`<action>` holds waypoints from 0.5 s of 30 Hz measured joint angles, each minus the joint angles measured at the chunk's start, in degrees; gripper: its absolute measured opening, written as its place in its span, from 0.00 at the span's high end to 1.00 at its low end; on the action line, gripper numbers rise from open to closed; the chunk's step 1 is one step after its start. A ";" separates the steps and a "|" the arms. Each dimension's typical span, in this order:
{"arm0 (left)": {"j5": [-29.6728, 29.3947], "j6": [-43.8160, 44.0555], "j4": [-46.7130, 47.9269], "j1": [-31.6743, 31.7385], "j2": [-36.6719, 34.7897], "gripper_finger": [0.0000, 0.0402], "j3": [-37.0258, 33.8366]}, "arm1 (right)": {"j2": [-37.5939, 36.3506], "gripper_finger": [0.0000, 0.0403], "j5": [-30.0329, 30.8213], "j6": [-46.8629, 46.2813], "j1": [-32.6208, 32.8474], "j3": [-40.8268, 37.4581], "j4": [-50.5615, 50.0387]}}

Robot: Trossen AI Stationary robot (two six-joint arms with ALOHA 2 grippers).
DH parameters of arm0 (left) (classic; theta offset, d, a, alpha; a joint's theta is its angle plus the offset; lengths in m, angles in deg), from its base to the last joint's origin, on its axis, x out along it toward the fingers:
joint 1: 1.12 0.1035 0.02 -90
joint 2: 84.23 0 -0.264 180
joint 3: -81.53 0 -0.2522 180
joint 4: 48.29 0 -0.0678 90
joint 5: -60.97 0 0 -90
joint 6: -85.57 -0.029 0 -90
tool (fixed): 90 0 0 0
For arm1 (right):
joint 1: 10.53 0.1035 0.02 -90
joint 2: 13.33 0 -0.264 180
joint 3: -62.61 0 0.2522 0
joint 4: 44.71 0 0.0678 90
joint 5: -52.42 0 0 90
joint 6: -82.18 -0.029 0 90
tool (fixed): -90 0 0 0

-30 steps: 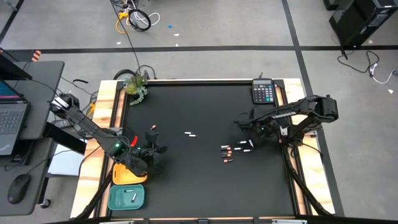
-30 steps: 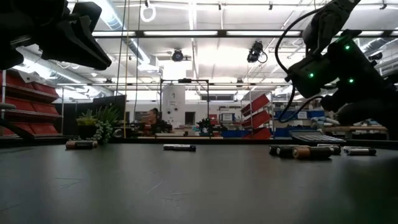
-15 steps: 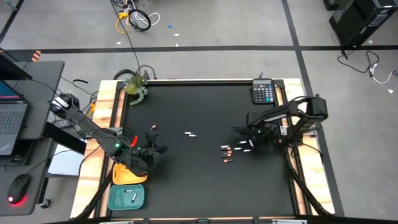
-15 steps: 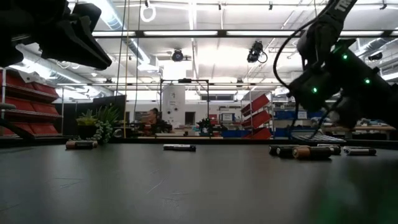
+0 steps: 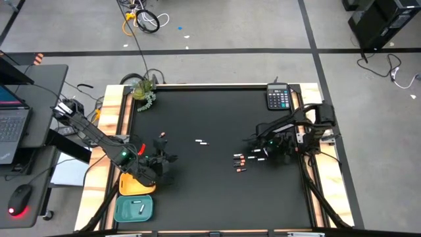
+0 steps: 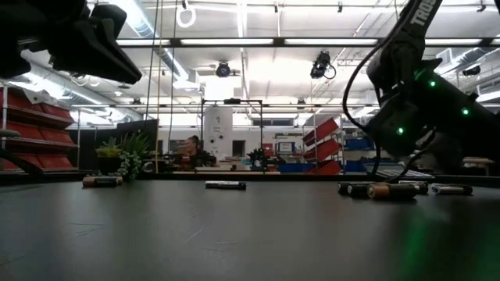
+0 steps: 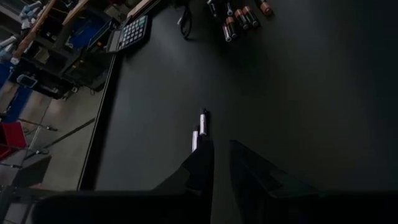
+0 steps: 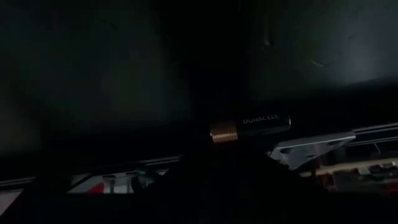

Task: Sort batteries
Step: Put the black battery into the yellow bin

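Note:
The batteries lie scattered on the black table. A cluster of dark, copper-ended ones [image 5: 240, 161] sits beside white ones [image 5: 260, 153], a white pair [image 5: 202, 141] lies mid-table, and one dark battery [image 5: 162, 135] is at the left. My right gripper [image 5: 252, 141] hangs low over the right cluster. Its wrist view shows a dark battery with a copper end [image 8: 249, 126] just beyond the fingers, and I cannot tell whether they touch it. My left gripper [image 7: 221, 163] hovers above the table's left near part, open by a narrow gap and holding nothing. It points toward the white pair [image 7: 199, 129].
A teal tray [image 5: 125, 212] holding two batteries and a yellow tray [image 5: 126, 189] sit at the near left corner. A calculator [image 5: 279, 97] lies at the far right corner and a small plant [image 5: 143, 92] at the far left. Wooden rails edge the table.
My right gripper has come down and toward the near edge, onto the right battery cluster, its arm folding in from the right. The batteries have not shifted.

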 joint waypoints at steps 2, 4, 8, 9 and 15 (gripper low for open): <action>0.01 -0.05 0.17 0.00 0.00 0.86 0.00 | -1.67 0.68 0.00 -0.72 0.00 0.00 0.10; 0.01 -0.09 0.38 0.00 0.00 0.86 0.00 | -2.98 0.62 0.02 -0.84 0.00 0.00 0.33; -0.01 -0.27 0.68 0.00 0.00 0.86 0.00 | -3.97 0.51 2.06 -1.70 0.00 -0.02 0.08; -0.01 -0.28 0.73 0.00 0.00 0.86 0.00 | -3.97 0.48 2.12 -1.72 0.10 -0.04 0.06; -0.01 -0.62 0.97 0.00 0.00 0.86 0.00 | -3.95 0.40 2.11 -1.95 1.29 0.69 -0.64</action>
